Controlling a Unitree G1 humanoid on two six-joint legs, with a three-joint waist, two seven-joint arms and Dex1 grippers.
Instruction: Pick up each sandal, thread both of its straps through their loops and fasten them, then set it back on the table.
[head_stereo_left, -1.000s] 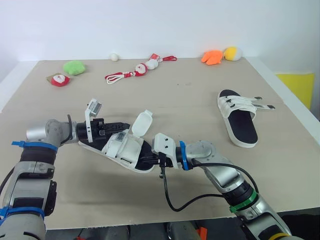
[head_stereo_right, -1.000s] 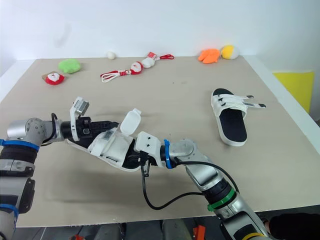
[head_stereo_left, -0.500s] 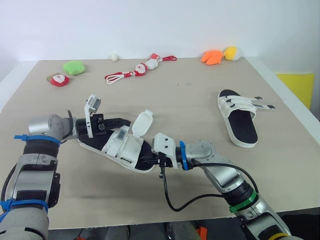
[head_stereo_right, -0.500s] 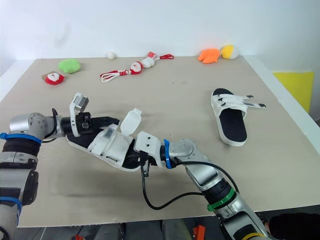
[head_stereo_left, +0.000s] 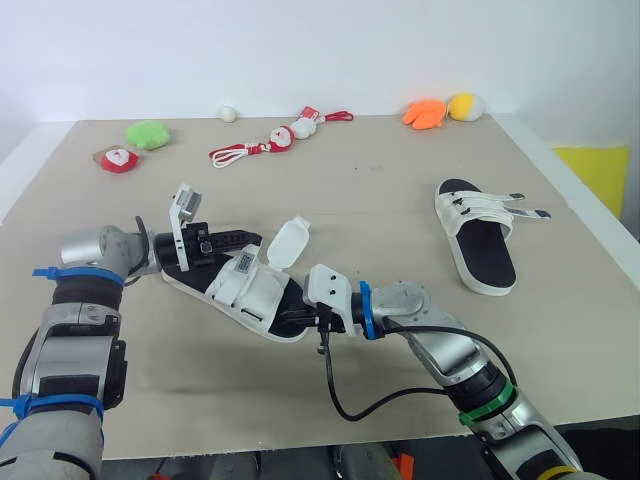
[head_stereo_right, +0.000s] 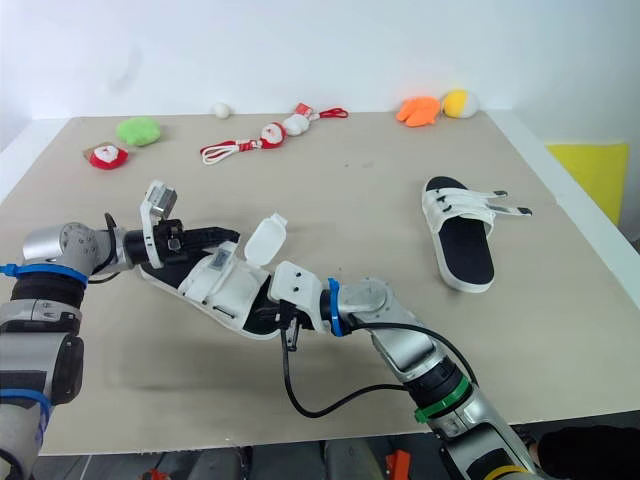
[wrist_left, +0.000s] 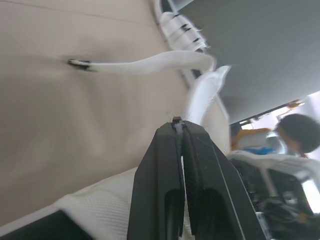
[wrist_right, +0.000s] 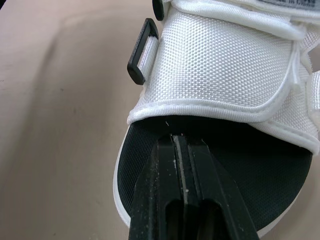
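A white sandal with a black footbed lies on the table between my arms, its heel toward my left. One wide strap flap stands up loose; a black loop shows on the front band. My left gripper is shut and lies over the heel end, and a white strap rises just past its tips. My right gripper is shut, its tips on the footbed at the toe opening under the front band. The second sandal lies flat at the right with its two strap ends sticking out sideways.
Along the far edge lie a green plush, a red-and-white toy, Santa toys on a red cord, a white ball and orange and yellow plushes. A yellow object sits beyond the right edge.
My left gripper has shifted forward and to the right along the heel, and the sandal's heel end slid slightly with it. The right arm has held still.
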